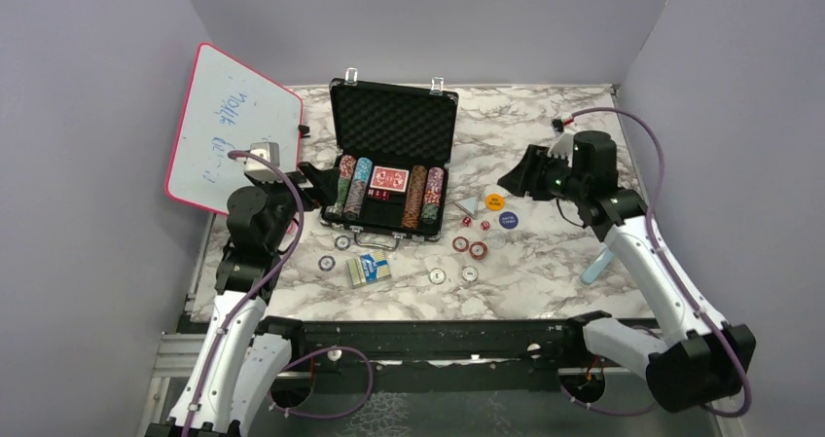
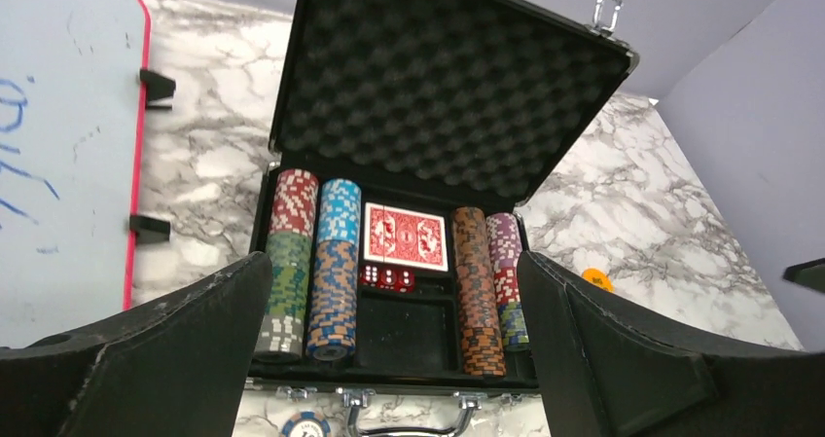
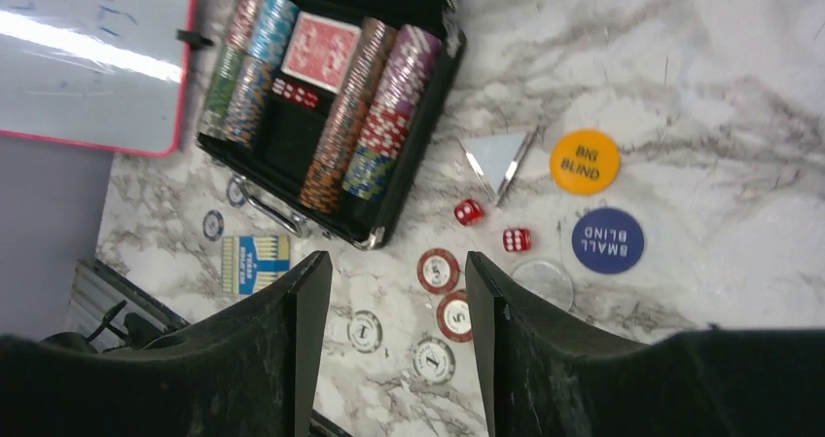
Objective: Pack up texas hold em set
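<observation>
The black briefcase (image 1: pixel 394 121) lies open at the table's middle back, its foam lid up. Inside are rows of striped poker chips (image 1: pixel 355 186), a red card deck (image 1: pixel 389 178) and red dice (image 2: pixel 387 278). In front lie a blue card deck (image 1: pixel 370 268), several loose chips (image 1: pixel 470 273), two red dice (image 1: pixel 466 222), an orange button (image 1: pixel 494 201) and a blue button (image 1: pixel 508 220). My left gripper (image 1: pixel 316 179) is open and empty at the case's left end, facing it (image 2: pixel 394 262). My right gripper (image 1: pixel 520 174) is open and empty, high above the loose chips (image 3: pixel 396 262).
A pink-framed whiteboard (image 1: pixel 233 126) leans on the left wall beside the case. A clear triangular piece (image 3: pixel 496 155) and a clear disc (image 3: pixel 545 283) lie by the buttons. A light blue stick (image 1: pixel 596 265) lies at the right, under my right arm. Walls close in on three sides.
</observation>
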### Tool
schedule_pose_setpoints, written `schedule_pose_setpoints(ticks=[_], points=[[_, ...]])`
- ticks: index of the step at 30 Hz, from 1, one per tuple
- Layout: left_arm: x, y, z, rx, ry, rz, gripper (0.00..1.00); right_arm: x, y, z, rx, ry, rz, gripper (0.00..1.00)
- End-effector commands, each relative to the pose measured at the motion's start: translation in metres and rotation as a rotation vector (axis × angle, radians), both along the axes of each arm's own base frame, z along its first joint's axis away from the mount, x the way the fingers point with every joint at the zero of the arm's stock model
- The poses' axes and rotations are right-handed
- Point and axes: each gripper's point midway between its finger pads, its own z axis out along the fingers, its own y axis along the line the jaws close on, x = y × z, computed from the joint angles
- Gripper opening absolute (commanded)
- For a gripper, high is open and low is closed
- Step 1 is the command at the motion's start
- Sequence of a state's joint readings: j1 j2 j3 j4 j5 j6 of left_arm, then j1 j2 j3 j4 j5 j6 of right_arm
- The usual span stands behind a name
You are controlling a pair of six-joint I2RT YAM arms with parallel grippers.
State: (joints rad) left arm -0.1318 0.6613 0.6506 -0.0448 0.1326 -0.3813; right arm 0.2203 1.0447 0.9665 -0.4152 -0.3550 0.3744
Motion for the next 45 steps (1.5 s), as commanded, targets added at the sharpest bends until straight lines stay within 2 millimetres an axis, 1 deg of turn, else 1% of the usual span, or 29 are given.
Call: schedule_pose_setpoints(ticks=[1, 4, 8, 12, 14, 16, 21, 24, 27, 32, 35, 37, 40, 41, 43, 45], points=[[0.002, 0.01, 0.0, -0.076, -0.026, 0.073, 0.99, -0.009, 0.001, -0.055, 0.0, 0.219, -0.03, 0.56], [0.0, 0.01, -0.019, -0.101, 0.012, 0.082, 0.99, -0.007, 0.002, -0.08, -0.042, 0.284, -0.053, 0.58], [0.002, 0.017, -0.031, -0.154, 0.022, 0.137, 0.99, -0.008, 0.012, -0.107, -0.104, 0.352, -0.046, 0.58], [0.003, 0.021, -0.035, -0.155, 0.028, 0.165, 0.99, -0.006, 0.025, -0.125, -0.187, 0.379, -0.045, 0.59], [0.003, 0.023, -0.038, -0.164, 0.041, 0.183, 0.99, -0.007, 0.032, -0.136, -0.252, 0.389, -0.033, 0.59], [0.003, 0.022, -0.037, -0.164, 0.041, 0.181, 0.99, -0.009, 0.037, -0.146, -0.319, 0.411, -0.023, 0.59], [0.0, 0.019, -0.035, -0.156, 0.045, 0.161, 0.99, -0.011, 0.042, -0.17, -0.426, 0.46, -0.011, 0.58], [-0.004, 0.006, -0.031, -0.097, 0.021, 0.073, 0.99, -0.011, 0.042, -0.179, -0.451, 0.477, -0.005, 0.58], [-0.006, 0.0, -0.033, -0.09, 0.019, 0.036, 0.99, -0.012, 0.045, -0.188, -0.468, 0.501, 0.01, 0.58], [-0.006, 0.0, -0.033, -0.099, 0.019, 0.041, 0.99, -0.017, 0.046, -0.203, -0.524, 0.536, 0.017, 0.53], [-0.005, 0.001, -0.034, -0.097, 0.021, 0.046, 0.99, -0.018, 0.043, -0.208, -0.555, 0.539, 0.01, 0.52], [-0.005, 0.001, -0.034, -0.098, 0.024, 0.046, 0.99, -0.016, 0.038, -0.208, -0.583, 0.536, -0.014, 0.51], [-0.005, 0.0, -0.035, -0.097, 0.025, 0.046, 0.99, -0.01, 0.025, -0.203, -0.629, 0.513, -0.083, 0.51], [-0.005, 0.0, -0.035, -0.097, 0.026, 0.045, 0.99, -0.007, 0.021, -0.201, -0.643, 0.502, -0.107, 0.51], [-0.005, 0.0, -0.035, -0.098, 0.027, 0.046, 0.99, -0.002, 0.016, -0.198, -0.662, 0.482, -0.141, 0.56], [-0.005, 0.001, -0.037, -0.099, 0.031, 0.048, 0.99, 0.002, 0.015, -0.197, -0.665, 0.464, -0.155, 0.6]])
